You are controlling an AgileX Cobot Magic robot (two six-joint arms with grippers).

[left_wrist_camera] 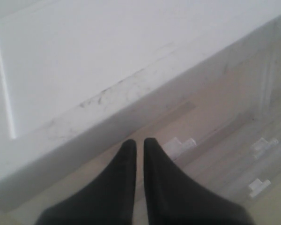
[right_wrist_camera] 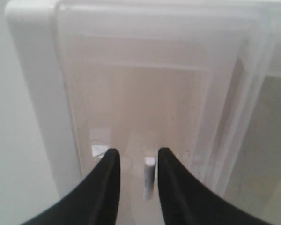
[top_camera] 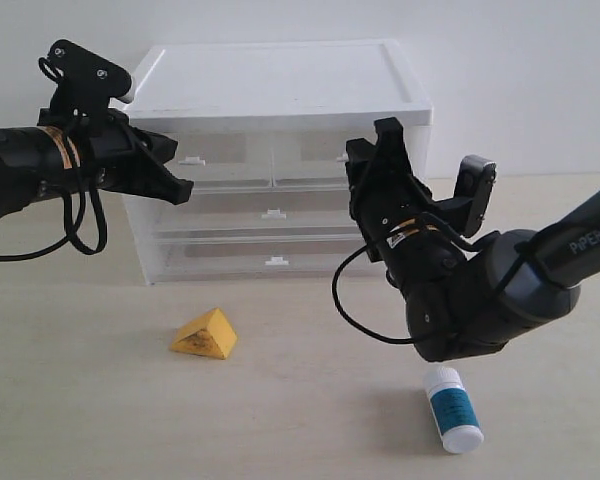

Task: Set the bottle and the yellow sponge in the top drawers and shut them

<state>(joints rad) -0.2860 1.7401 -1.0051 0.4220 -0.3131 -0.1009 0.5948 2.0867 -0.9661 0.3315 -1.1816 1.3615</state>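
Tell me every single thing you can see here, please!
table: one, beige, under everything.
cabinet: one, white, back middle.
top drawers: two, see-through, side by side under its top.
wide drawers: two, see-through, below those.
yellow sponge: one, yellow, on table, front left.
bottle: one, white with teal label, lying front right.
left fingers: two, black, shut, near left top drawer.
right fingers: two, black, apart around right top drawer's handle.
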